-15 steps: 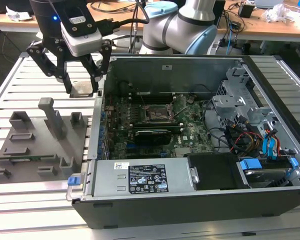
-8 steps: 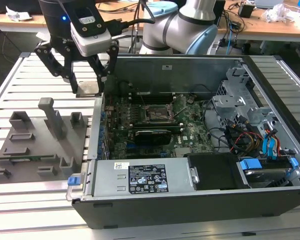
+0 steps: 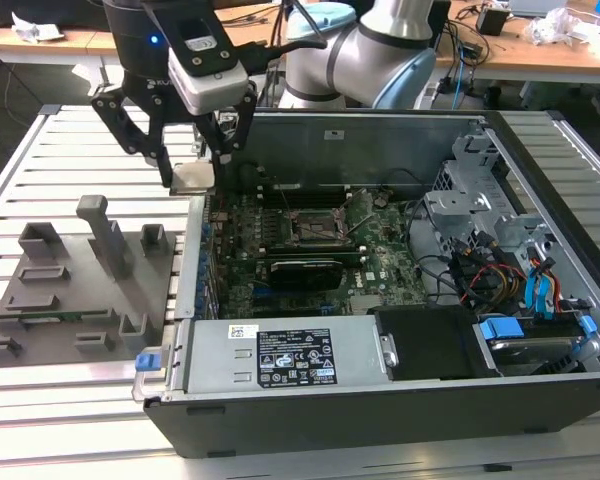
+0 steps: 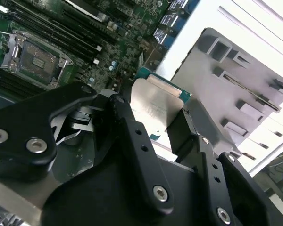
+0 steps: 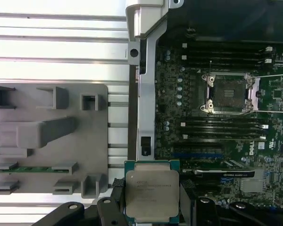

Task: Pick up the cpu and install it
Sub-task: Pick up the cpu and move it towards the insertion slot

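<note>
Now grips cpu [image 5: 152, 188] by two opp. edges, gripper [image 5: 152, 201] jaws clamped on it, plate level, prob. to spare underside. Hangs about over case wall [image 5: 141, 117], betw. tray [image 5: 96, 136] and mobo [image 5: 179, 141]. Farther in, finds socket [image 5: 228, 93] bare, seemingly ready for it.

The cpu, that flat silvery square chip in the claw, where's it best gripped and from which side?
Grip the silvery-grey flat square cpu by two opposite thin edges, coming from above its metal top, as the claw does in the first wrist view. It is thin and flat, and this likely leaves its underside free.
</note>
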Robot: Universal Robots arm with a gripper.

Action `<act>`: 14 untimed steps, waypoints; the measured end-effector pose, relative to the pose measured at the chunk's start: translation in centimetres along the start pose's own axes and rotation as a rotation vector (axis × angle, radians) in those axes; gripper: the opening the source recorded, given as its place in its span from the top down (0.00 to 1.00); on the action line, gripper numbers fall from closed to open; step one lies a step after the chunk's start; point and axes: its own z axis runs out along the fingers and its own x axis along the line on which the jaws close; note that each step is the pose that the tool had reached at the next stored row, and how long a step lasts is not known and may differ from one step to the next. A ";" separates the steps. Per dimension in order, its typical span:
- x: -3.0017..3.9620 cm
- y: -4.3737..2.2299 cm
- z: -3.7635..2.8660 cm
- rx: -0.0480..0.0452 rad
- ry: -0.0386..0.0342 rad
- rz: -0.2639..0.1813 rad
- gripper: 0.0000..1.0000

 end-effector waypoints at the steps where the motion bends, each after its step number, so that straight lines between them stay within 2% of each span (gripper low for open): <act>1: -0.25 0.13 0.08 -0.0002 0.0000 0.000 0.45; 8: -1.44 0.89 0.34 -0.0004 0.0000 0.000 0.45; 12: -2.44 1.24 0.46 -0.0003 0.0001 0.000 0.45; 14: -3.16 1.46 0.53 -0.0004 0.0000 0.000 0.45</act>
